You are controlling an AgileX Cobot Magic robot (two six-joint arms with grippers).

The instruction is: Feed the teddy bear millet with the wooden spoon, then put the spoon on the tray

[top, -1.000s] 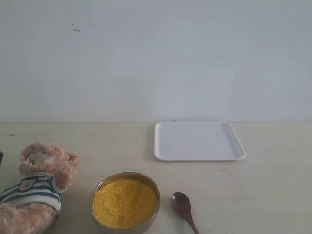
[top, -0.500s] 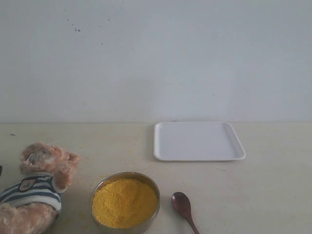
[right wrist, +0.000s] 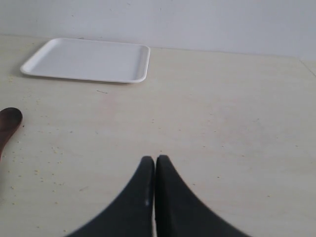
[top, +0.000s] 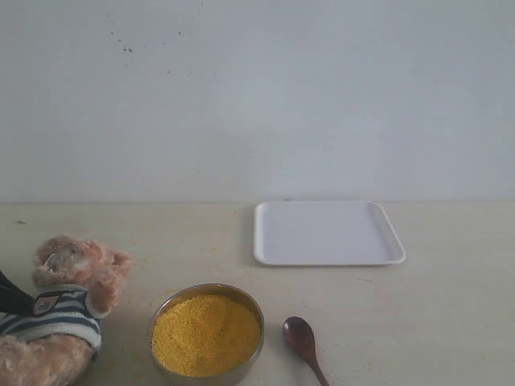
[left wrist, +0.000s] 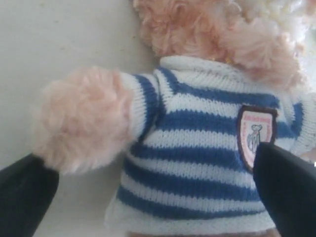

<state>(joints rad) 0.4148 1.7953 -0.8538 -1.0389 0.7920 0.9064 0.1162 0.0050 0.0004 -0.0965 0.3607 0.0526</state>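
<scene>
Both tools grip nothing: my left tool (left wrist: 155,195) gapes open astride the striped chest of the teddy bear (left wrist: 197,148), my right tool (right wrist: 155,168) is clenched empty above the table (right wrist: 222,123).

left gripper (left wrist: 155,190) with jaws spread wide; right gripper (right wrist: 154,162) with jaws together

The right gripper (right wrist: 155,160), fingers pressed together, hangs over the table (right wrist: 227,123), apart from tray (right wrist: 89,60) and wooden spoon (right wrist: 9,121).
</scene>
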